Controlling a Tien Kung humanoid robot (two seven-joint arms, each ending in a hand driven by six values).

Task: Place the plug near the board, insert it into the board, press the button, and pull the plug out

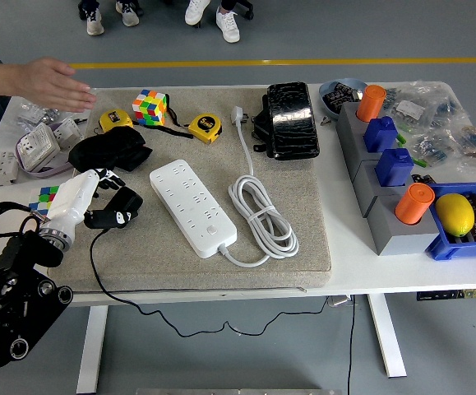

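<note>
Grey felt matting (303,239) covers your white table, with one white power strip (192,206) lying diagonally at its middle. Your left hand (106,200) sits just left of the strip, fingers opened, letting go of one black plug (121,210). Behind the strip you have two yellow tape measures (205,127) and one Rubik's cube (150,106); a second cube (50,197) lies left of it. A person's open hand (53,82) hovers far left of the strip.
</note>
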